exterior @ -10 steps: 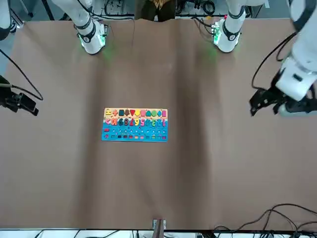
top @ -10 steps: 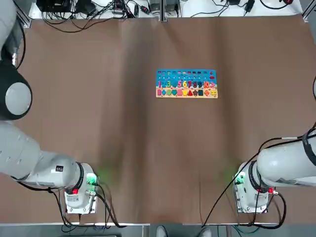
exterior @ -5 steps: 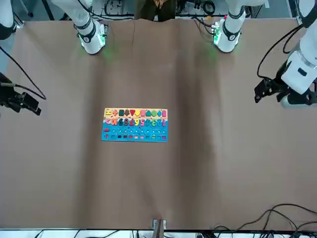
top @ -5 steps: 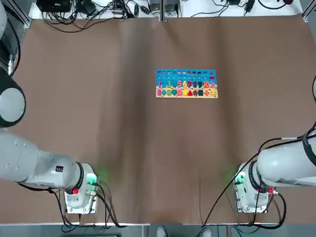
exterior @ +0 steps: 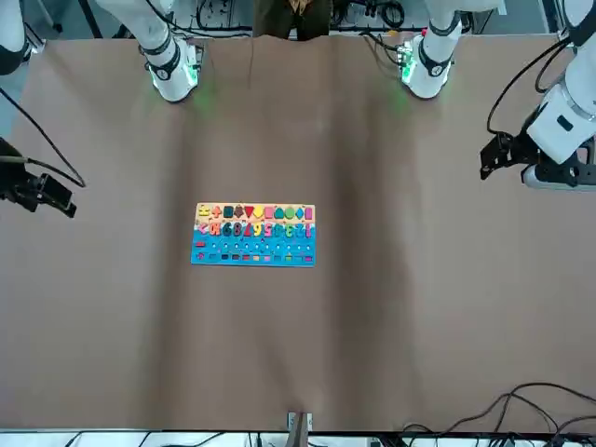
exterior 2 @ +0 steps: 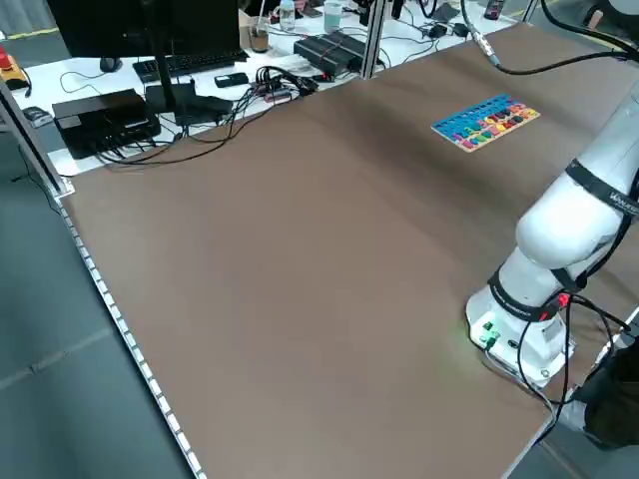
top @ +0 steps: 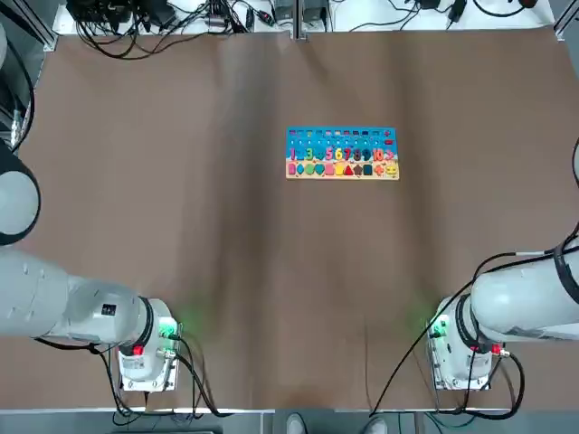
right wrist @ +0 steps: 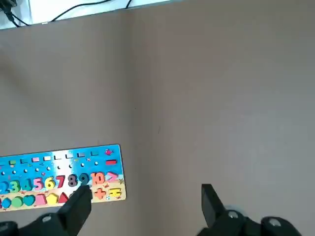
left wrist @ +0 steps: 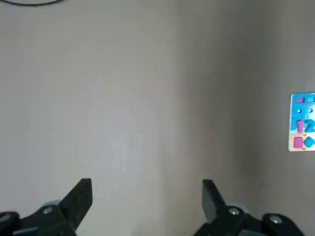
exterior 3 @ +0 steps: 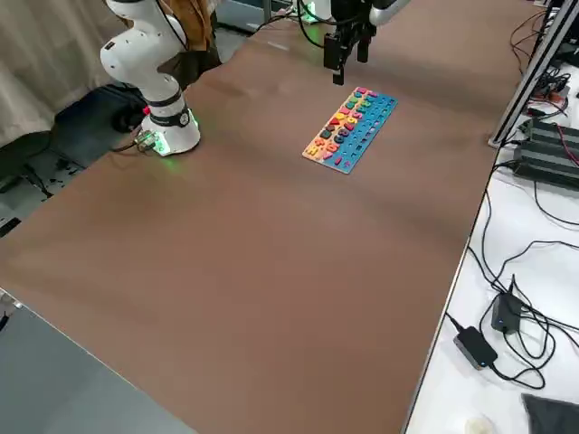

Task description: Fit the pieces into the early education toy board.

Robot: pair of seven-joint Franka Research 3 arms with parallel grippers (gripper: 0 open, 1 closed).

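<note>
Your left gripper [exterior: 493, 160] hangs at the right edge of the front frame, above bare desk [exterior: 372, 307], its fingers spread wide and holding nothing. Its wrist view shows the two dark fingers [left wrist: 78, 196] well apart over plain brown surface, with only a corner of the board [left wrist: 302, 121] at the right edge of that frame. Your right gripper [right wrist: 146, 199] is also wide and empty; in the front view only its dark tip [exterior: 47, 194] shows at the left edge. The right side view puts your left gripper [exterior 3: 347, 47] at the upper middle, pointing down, near the board's far end [exterior 3: 351, 128].

The board [top: 342, 153] lies flat slightly right of centre in the upper half of the top frame. It is a thin rectangle: a blue part with coloured numerals and a tan wooden strip with small geometric shapes. The right wrist view best lets you read the numerals; the orange "10" piece [right wrist: 99, 178] sits in its row there. The desk looks matte brown and smooth.
</note>
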